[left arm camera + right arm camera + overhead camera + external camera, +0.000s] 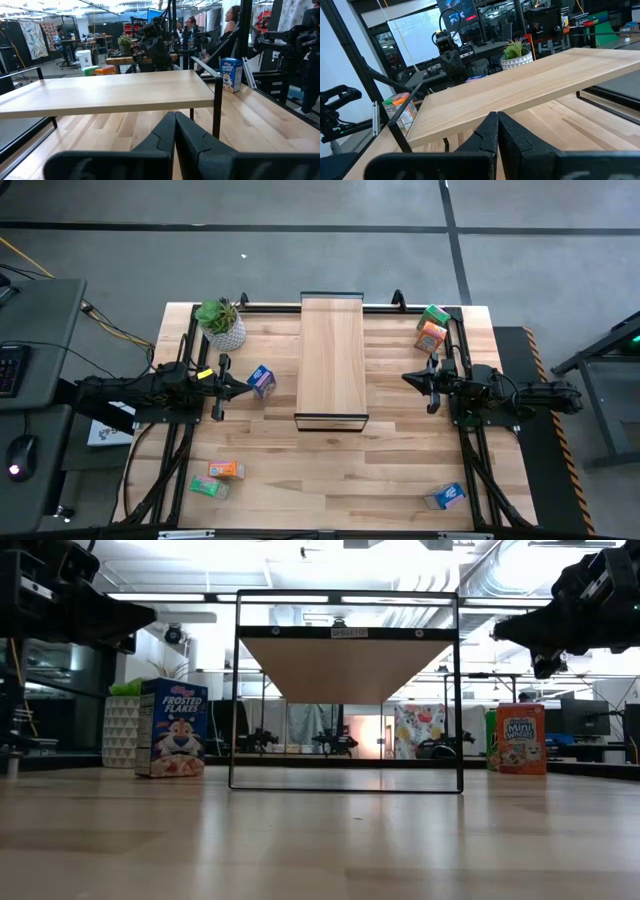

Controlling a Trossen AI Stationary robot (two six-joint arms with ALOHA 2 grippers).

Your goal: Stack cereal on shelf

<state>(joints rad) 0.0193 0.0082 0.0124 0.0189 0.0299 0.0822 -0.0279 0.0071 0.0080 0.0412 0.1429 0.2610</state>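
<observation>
The left gripper [226, 374] is hovering above the desk [330, 470] with its dark fingers [165, 135] pressed together, clenched on nothing. Just beside its tip, a small blue cardboard cereal box [262, 381] is standing upright. The right gripper [418, 380] is hanging on the opposite side, its fingers [496, 131] likewise clenched and holding nothing.

Between the two grippers, the long light-wood shelf on a thin black metal frame [332, 358] is standing at the middle of the desk, its plank carrying no boxes. A green box [434, 315] and an orange box [430, 337] are sitting near the far right corner, beyond the right gripper. An orange box [226, 470] and a green box [209, 487] are standing close together near the front left corner, and another blue box [444, 497] is standing near the front right. A potted green plant in a white pot [222, 323] is sitting near the far left corner.
</observation>
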